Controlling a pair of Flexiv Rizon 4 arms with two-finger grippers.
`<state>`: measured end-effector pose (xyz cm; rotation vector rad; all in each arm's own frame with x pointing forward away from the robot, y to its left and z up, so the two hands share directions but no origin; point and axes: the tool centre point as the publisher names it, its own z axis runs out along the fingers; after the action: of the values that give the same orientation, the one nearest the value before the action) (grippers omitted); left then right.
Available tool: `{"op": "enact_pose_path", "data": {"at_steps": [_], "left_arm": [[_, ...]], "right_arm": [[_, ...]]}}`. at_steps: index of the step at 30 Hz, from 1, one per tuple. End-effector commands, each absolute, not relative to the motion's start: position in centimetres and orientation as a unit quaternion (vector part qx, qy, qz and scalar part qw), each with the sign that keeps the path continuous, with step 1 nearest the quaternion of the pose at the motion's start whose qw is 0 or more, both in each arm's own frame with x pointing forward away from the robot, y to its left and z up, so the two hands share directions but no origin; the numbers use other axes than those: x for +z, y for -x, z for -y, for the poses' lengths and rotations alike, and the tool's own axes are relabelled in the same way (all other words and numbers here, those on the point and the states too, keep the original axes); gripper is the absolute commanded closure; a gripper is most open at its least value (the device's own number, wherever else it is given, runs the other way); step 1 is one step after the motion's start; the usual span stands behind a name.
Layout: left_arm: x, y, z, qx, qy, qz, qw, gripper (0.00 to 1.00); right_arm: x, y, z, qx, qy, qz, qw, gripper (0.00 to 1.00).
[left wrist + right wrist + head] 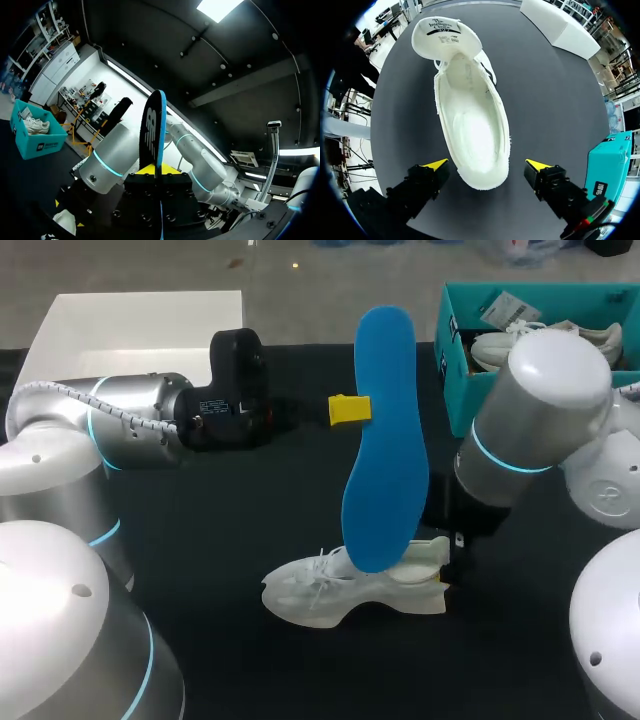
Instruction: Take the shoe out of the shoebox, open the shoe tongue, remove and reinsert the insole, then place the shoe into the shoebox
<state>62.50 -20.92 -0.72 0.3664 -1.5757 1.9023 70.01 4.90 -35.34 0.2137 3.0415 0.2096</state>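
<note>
Left tool (362, 410) clamps blue insole (386, 475), which hides shoe (312, 596)'s middle.

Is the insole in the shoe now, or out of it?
Out. The left tool holds the blue insole upright over the white shoe, whose inside shows empty in the right wrist view.
</note>
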Motion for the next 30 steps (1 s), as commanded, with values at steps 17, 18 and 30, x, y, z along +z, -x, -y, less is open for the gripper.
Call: {"op": "enact_pose_path", "data": {"at_steps": [17, 18, 30], "left_arm": [[-0.76, -62.46, 20.94, 0.723, -0.139, 0.598, 0.316, 1.0], [-0.76, -62.46, 20.94, 0.723, -0.139, 0.598, 0.316, 1.0], [-0.76, -62.46, 20.94, 0.723, -0.139, 0.598, 0.316, 1.0]], "right_arm": [[-34.51, -69.22, -4.32, 0.075, -0.052, -0.995, 0.038, 0.0], [-34.51, -69.22, -4.32, 0.075, -0.052, -0.995, 0.038, 0.0], [-34.51, -69.22, -4.32, 0.075, -0.052, -0.995, 0.038, 0.0]]}}
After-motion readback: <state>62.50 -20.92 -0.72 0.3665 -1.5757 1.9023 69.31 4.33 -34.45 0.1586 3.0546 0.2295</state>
